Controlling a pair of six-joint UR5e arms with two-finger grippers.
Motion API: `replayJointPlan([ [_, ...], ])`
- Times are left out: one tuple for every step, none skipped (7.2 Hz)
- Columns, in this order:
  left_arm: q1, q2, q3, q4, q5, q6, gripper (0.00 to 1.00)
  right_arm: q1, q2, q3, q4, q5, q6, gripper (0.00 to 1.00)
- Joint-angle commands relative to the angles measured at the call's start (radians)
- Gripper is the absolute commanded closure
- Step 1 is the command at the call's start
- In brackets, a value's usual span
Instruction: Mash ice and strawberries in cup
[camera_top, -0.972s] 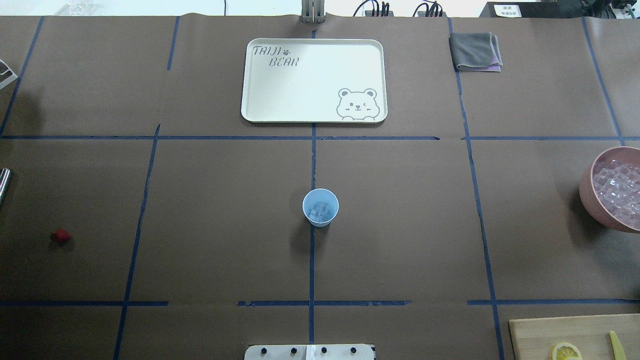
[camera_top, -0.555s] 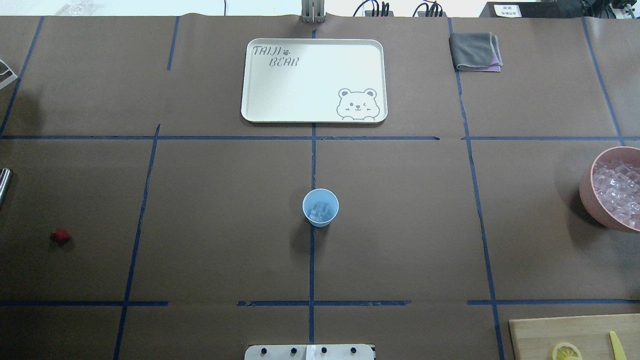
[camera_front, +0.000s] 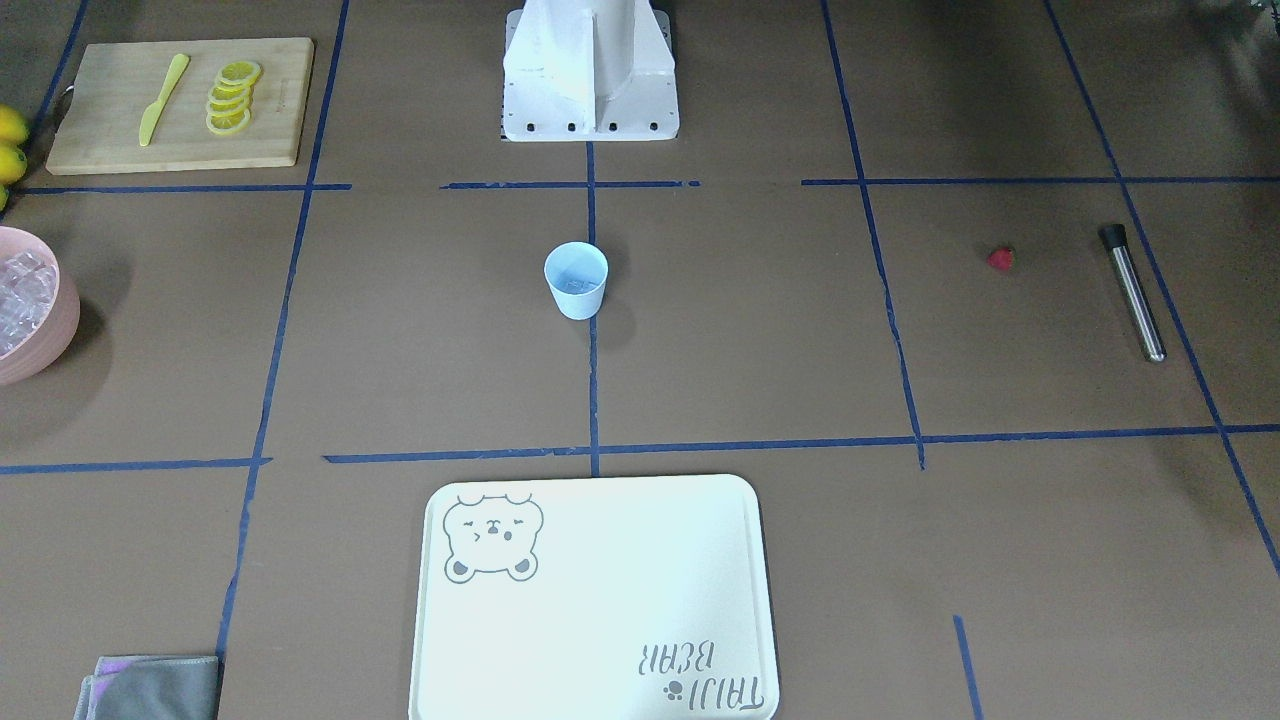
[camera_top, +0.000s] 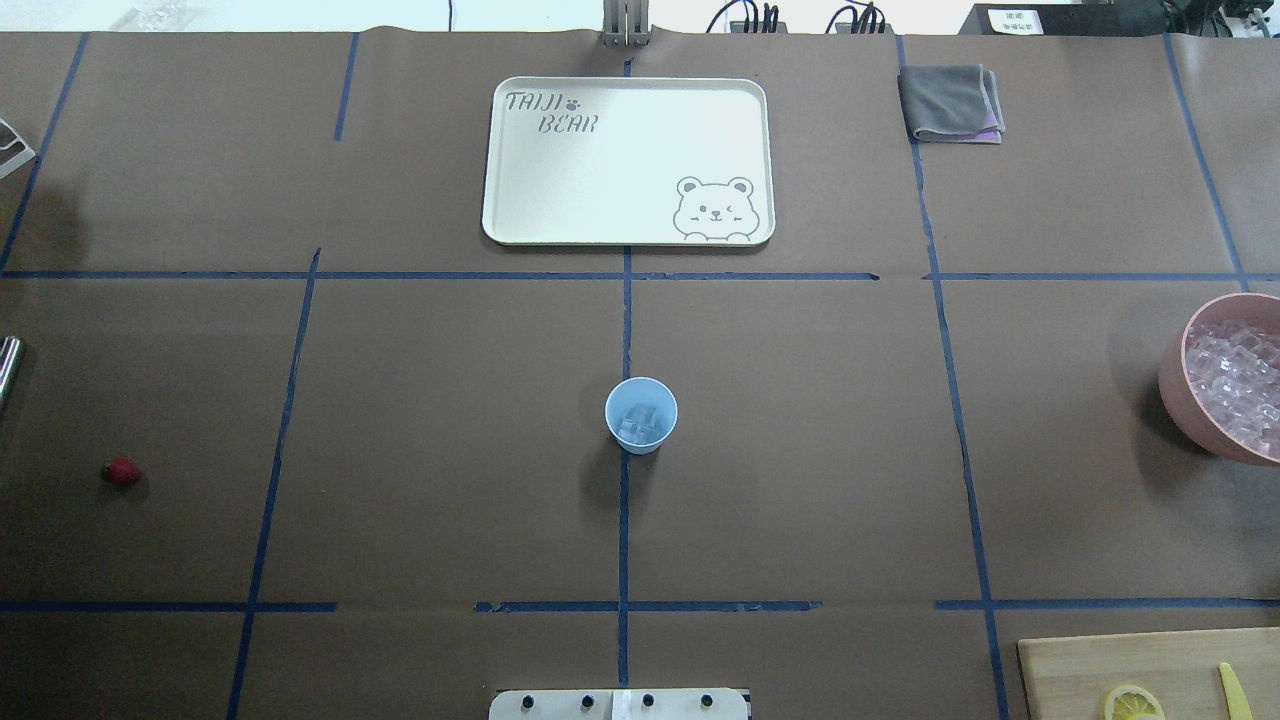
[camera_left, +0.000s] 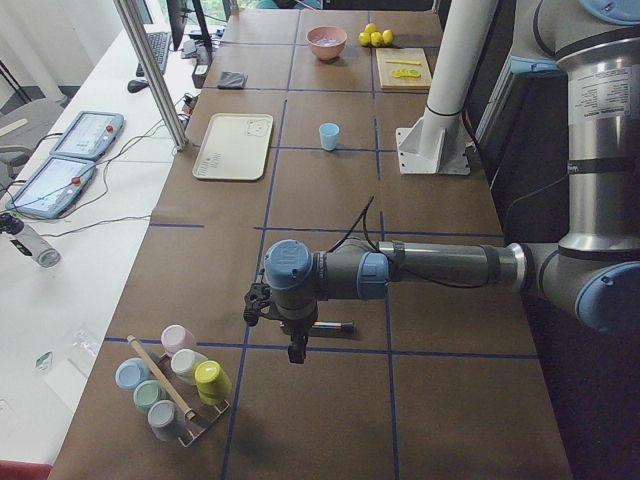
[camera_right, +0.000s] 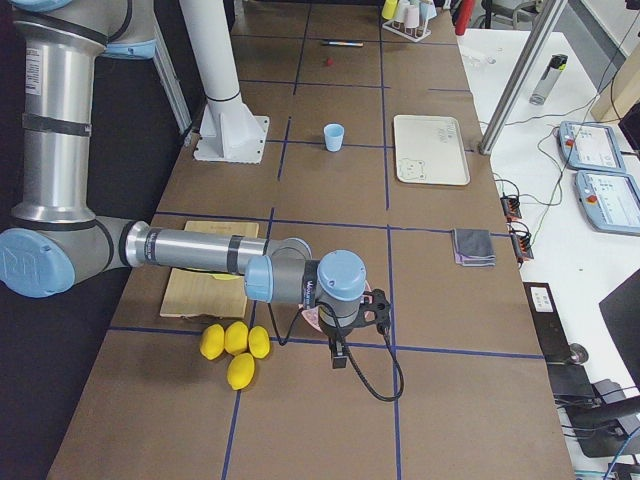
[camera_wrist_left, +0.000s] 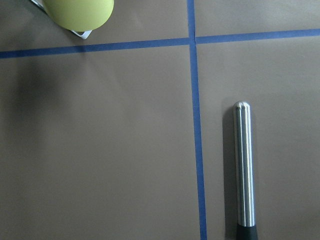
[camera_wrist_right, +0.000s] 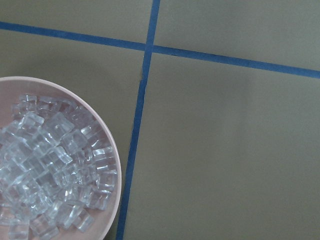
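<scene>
Nothing's budged: cup (camera_top: 640, 447), ice (camera_top: 641, 422) already inside, waits centre where both arms reach. Strawberry (camera_top: 121, 472) lies far left, near the steel muddler (camera_wrist_left: 244, 170) beside the left gripper (camera_left: 298, 348). Right gripper (camera_right: 340, 355) is by the pink bowl (camera_top: 1172, 390). Jaws? Can't tell.

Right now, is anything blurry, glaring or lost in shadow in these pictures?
Overhead exterior: sharp, the cup casts a soft shadow beside it. Left wrist view: a bright glare stripe runs along the steel rod. Right wrist view: the ice glints but is crisp.

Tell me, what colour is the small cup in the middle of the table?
The cup is plain light blue. The front-facing view shows it best.
</scene>
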Motion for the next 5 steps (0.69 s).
replayJointPlan([
  [0.006, -0.037, -0.004, -0.002, 0.007, 0.0, 0.0, 0.0, 0.003, 0.007, 0.001, 0.0, 0.004, 0.0],
  [0.007, -0.051, 0.006, -0.043, 0.009, -0.002, 0.0, -0.001, 0.001, 0.007, -0.001, 0.002, 0.008, 0.0],
  [0.019, -0.079, 0.019, -0.08, 0.009, -0.008, 0.0, 0.001, 0.001, 0.007, -0.001, 0.003, 0.009, 0.0],
  [0.057, -0.123, 0.043, -0.071, 0.003, -0.006, 0.0, 0.001, 0.003, 0.007, -0.001, 0.003, 0.009, 0.0],
  [0.059, -0.128, 0.046, -0.083, 0.0, -0.006, 0.0, 0.001, -0.005, 0.008, 0.001, 0.003, 0.008, 0.0],
])
